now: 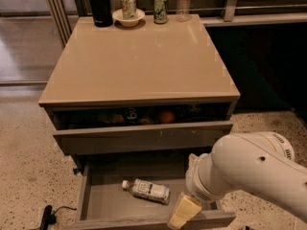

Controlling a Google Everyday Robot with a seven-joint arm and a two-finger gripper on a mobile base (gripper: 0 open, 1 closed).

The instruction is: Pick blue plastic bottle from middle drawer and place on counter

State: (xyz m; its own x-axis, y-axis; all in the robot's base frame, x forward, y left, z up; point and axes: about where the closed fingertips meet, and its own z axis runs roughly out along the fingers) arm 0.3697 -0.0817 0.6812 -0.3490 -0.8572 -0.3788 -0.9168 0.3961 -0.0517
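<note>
The blue plastic bottle point(146, 191) lies on its side in the open middle drawer point(104, 202), white cap pointing left, label facing up. My gripper point(183, 211) hangs from the big white arm point(249, 171) over the drawer's front right part, just right of the bottle and apart from it. It holds nothing that I can see. The tan counter point(139, 56) tops the cabinet above.
At the counter's back edge stand a black flask point(100, 4), a bowl with a can point(128, 14), a second can point(160, 7) and a tall clear bottle point(183, 1). The upper drawer is ajar and shows an orange fruit point(166, 116). A black cable point(46, 216) lies on the floor at the left.
</note>
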